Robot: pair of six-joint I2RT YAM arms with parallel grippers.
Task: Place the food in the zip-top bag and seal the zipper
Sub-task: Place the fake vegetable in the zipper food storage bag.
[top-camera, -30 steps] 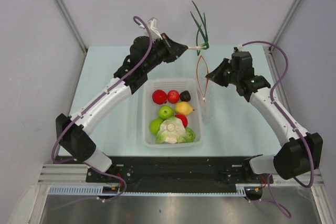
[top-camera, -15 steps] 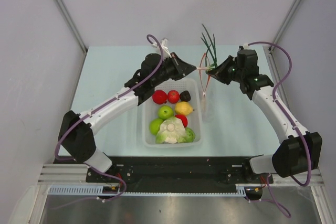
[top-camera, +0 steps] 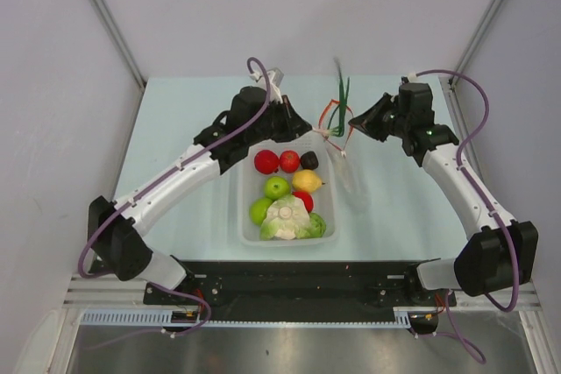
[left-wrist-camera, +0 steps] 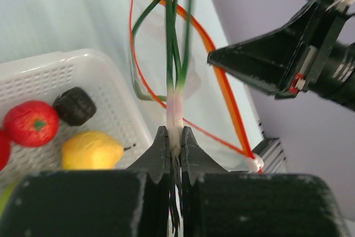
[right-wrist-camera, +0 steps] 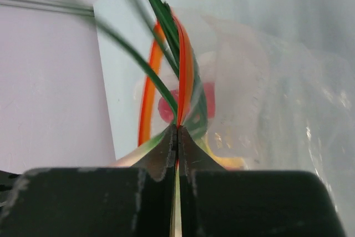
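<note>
Long green onions now swung over mouth of clear crinkly zip-top bag, right of white perforated basket — left gripper pinches stems, leaves aimed in; right gripper clamps red-orange zipper, propping mouth open.

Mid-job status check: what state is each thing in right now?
left gripper: shut on green onions, at their white ends.
right gripper: shut on zipper.
zip-top bag: mouth open, rim lifted.
zipper: unsealed.
green onions: gripped, leaves across bag mouth.
white basket: loaded, pear and cauliflower among contents.
</note>
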